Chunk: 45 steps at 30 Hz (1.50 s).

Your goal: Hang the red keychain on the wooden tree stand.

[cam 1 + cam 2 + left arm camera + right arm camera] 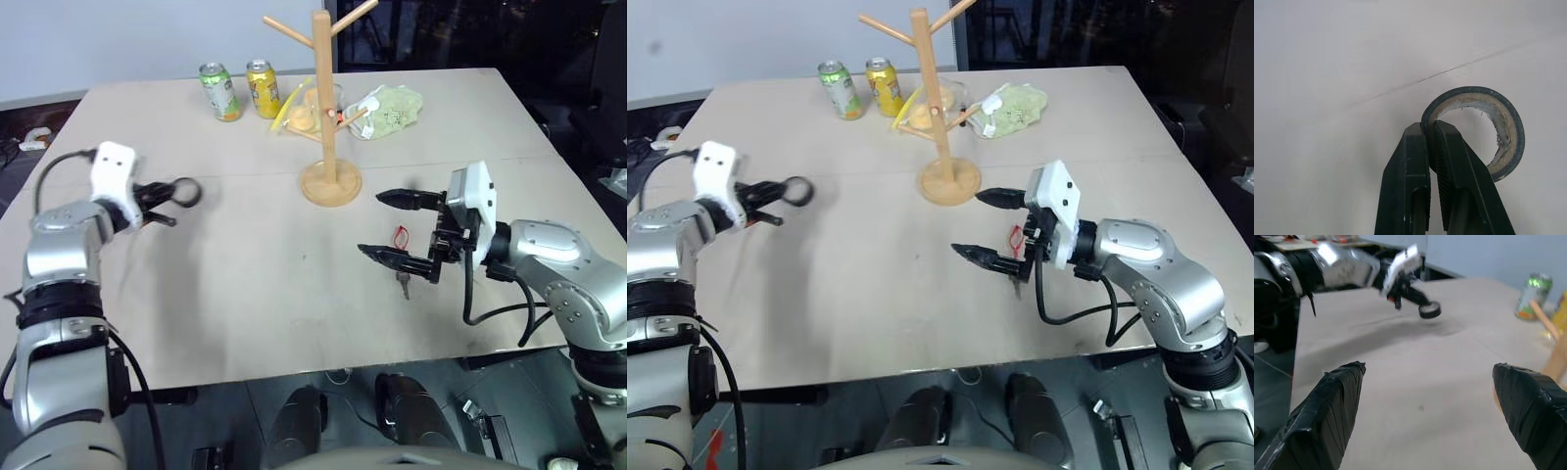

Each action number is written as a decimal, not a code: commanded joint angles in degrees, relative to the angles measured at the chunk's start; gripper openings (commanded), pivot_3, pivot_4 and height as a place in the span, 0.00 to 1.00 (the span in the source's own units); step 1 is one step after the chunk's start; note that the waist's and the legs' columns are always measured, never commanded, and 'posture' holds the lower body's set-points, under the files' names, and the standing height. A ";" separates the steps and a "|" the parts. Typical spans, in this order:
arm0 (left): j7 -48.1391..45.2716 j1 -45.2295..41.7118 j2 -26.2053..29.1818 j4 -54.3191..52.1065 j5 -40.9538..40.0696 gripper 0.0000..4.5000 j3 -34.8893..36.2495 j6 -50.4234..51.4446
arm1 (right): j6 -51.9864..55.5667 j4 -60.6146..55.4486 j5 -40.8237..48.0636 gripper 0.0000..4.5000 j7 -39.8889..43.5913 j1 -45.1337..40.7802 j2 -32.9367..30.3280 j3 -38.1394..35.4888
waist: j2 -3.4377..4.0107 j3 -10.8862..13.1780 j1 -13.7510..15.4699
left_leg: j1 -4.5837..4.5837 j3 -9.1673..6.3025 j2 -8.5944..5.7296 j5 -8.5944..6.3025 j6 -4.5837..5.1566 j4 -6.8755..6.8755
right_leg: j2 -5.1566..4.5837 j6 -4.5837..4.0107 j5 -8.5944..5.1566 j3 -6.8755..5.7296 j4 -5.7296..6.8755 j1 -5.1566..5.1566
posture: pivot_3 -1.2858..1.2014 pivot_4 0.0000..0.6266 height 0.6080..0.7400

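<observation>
Tabletop (245, 313): red keychain (401, 238) lies centre-right, unhung; wooden tree stand (328, 108) pegs bare. Right gripper (392, 227) spread wide; left gripper (168, 199) clamps black tape ring (185, 191).

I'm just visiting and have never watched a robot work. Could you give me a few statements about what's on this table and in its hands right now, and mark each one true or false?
1. The left gripper is shut on the black tape ring. True.
2. The red keychain with the small dark key already hangs on a peg of the tall light-wood tree stand. False: it lies on the beige table, near the right gripper.
3. The right gripper's fingers stand wide apart, gripping nothing. True.
4. The green drink can and the yellow drink can lie tipped over. False: both stand upright, side by side.
5. The tree stand has fallen flat. False: it stands upright on its round base.
</observation>
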 commanded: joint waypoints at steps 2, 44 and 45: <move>11.31 -2.25 2.69 7.84 0.41 0.01 3.94 -0.92 | -0.94 -0.29 0.29 1.00 0.78 -1.75 0.12 -0.39 | -0.02 -0.01 0.17 | -0.04 -0.05 -0.01 0.00 0.00 -0.01 | -0.03 -0.01 0.01 -0.07 0.00 -0.01 | 0.52 0.24 1.00; -42.59 6.18 3.07 -54.22 -18.91 0.99 -21.32 5.37 | 25.54 2.81 -5.57 1.00 -35.85 10.07 12.28 -0.61 | -0.16 -0.08 -0.46 | -0.02 0.23 0.05 0.01 -0.01 -0.10 | 0.12 0.19 -0.14 0.23 0.03 -0.11 | 0.52 0.24 1.00; -42.90 6.47 3.19 -53.79 -18.06 0.99 -21.77 4.21 | 24.86 3.78 -6.62 1.00 -36.02 10.23 12.55 -0.18 | -0.16 -0.08 -0.46 | -0.03 0.23 0.04 0.01 -0.01 -0.10 | 0.11 0.19 -0.13 0.23 0.03 -0.11 | 0.52 0.24 1.00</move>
